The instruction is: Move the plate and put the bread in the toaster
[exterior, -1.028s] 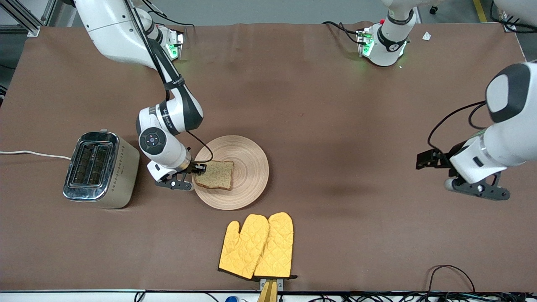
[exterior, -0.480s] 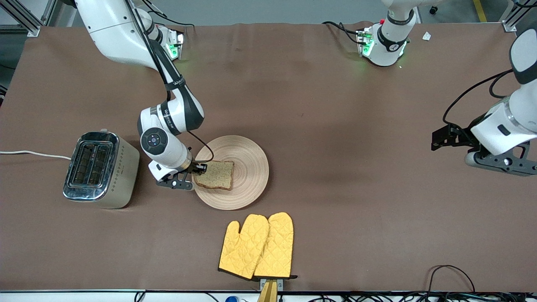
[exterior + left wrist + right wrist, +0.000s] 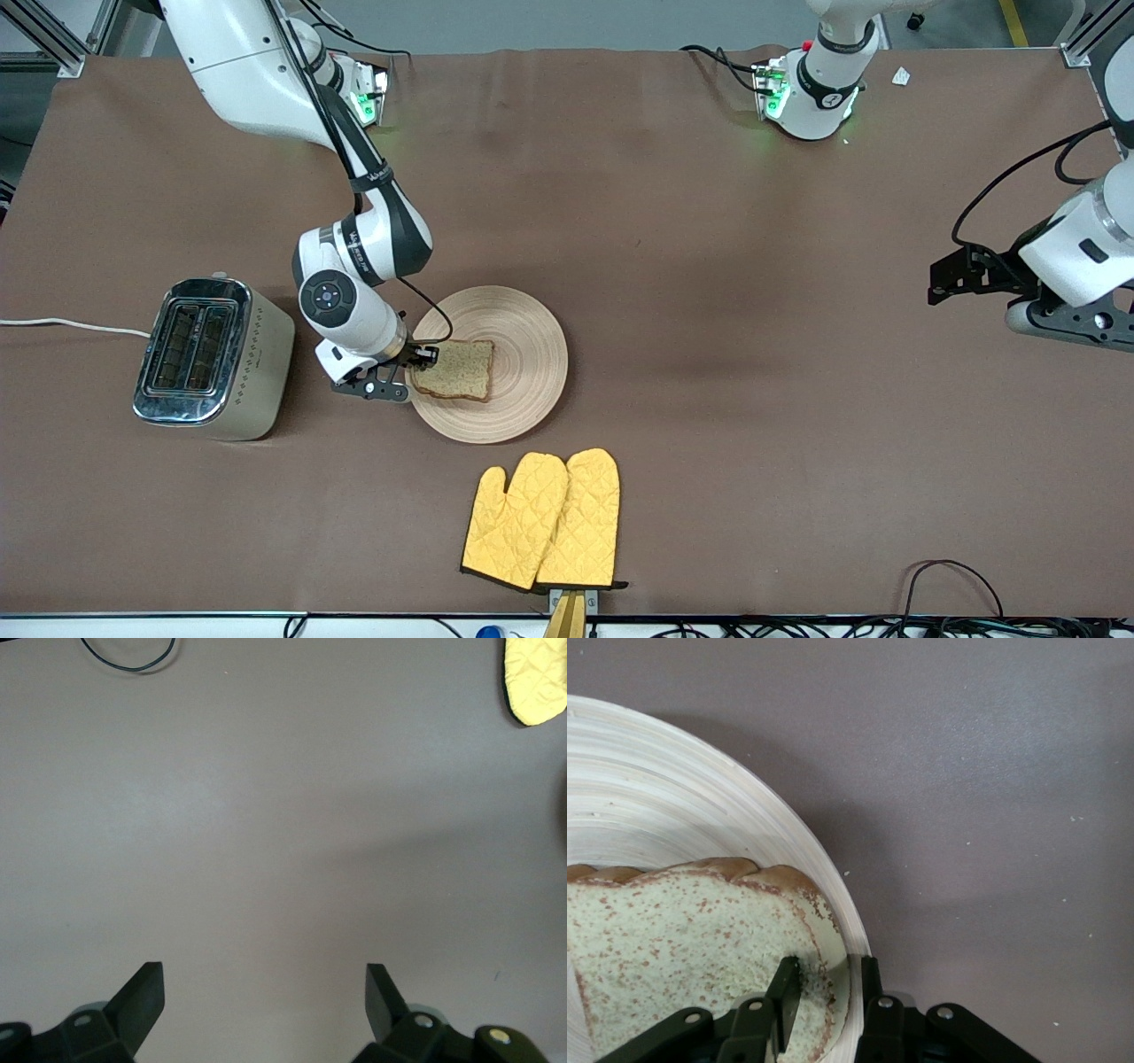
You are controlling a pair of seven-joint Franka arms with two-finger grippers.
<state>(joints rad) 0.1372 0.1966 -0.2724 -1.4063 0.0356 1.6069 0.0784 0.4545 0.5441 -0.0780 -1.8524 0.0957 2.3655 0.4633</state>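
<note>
The bread (image 3: 454,369) lies on the plate (image 3: 523,354) at the side toward the toaster (image 3: 213,356), which stands at the right arm's end of the table. My right gripper (image 3: 410,376) is down at the plate's rim, closing on the bread's edge. In the right wrist view the gripper (image 3: 828,967) has one finger on top of the bread (image 3: 682,939) and the other at the plate's rim (image 3: 744,806). My left gripper (image 3: 1063,324) is open and empty above bare table at the left arm's end; the left wrist view shows it (image 3: 264,979) over bare cloth.
A pair of yellow oven mitts (image 3: 542,520) lies nearer to the front camera than the plate; one tip shows in the left wrist view (image 3: 536,682). The toaster's white cord (image 3: 71,325) runs off the table's end. A black cable loop (image 3: 952,585) lies at the front edge.
The left arm has drawn back toward the left arm's end and toward the bases. The right gripper has stayed at the bread's edge, its wrist shifting slightly.
</note>
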